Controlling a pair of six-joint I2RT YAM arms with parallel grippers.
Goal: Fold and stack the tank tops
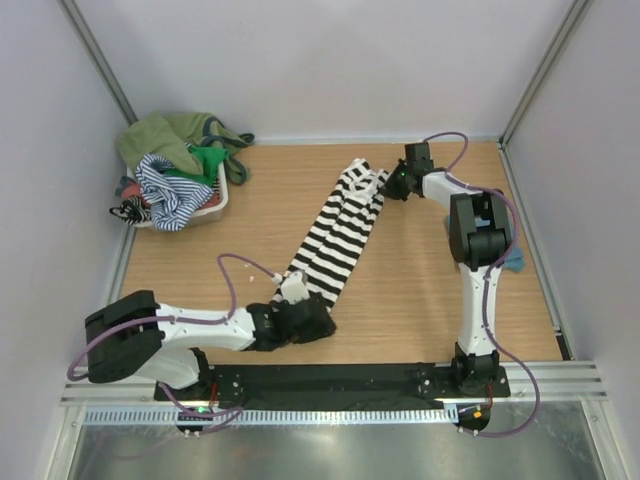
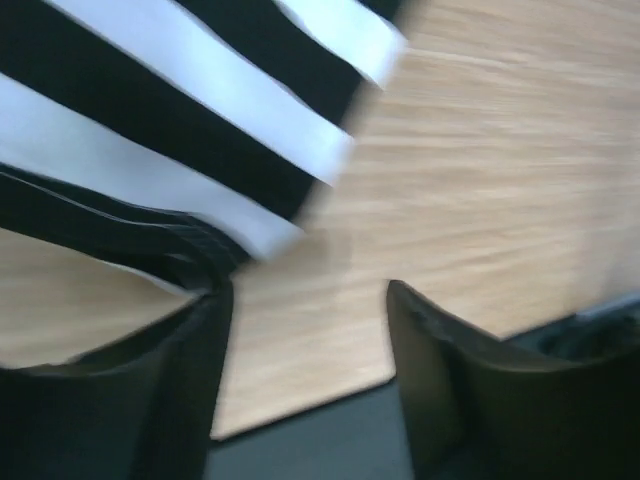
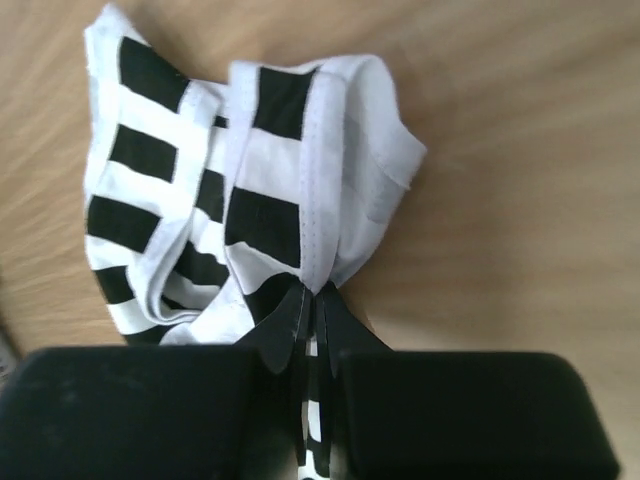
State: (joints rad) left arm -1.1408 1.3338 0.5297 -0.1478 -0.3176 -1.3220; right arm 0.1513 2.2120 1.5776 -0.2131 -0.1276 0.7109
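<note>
We see the black-and-white striped tank top (image 1: 335, 235) stretched into a long, narrow band across the wooden table (image 1: 430, 290), running between our two grippers. Its strap end sits right at the right gripper (image 1: 393, 182). In the right wrist view the jaws are pressed together on a bunched white-edged fold of that top (image 3: 250, 200), so the right gripper (image 3: 312, 310) is clamped onto the cloth, and the rest of the straps fan out just ahead of the fingertips, lying on the wood.

The other end of the band reaches the left gripper (image 1: 300, 315). In the left wrist view this gripper (image 2: 305, 300) stands wide apart, with bare wood showing between its two dark fingers (image 2: 150, 390). The striped cloth (image 2: 150, 130) lies ahead and to one side, its dark folded edge touching the tip of one finger, with nothing pinched between the jaws. That view is blurred, so we cannot read finer detail.

Well away from the left gripper, in the far corner on its side, a pale basket (image 1: 222, 200) holds a heap of tops: an olive top (image 1: 165, 135), a green top (image 1: 208, 160) and a thin navy-striped top (image 1: 170, 195). A scrap of teal-blue cloth (image 1: 515, 262) shows beside the right arm, nearer us than the right gripper.
</note>
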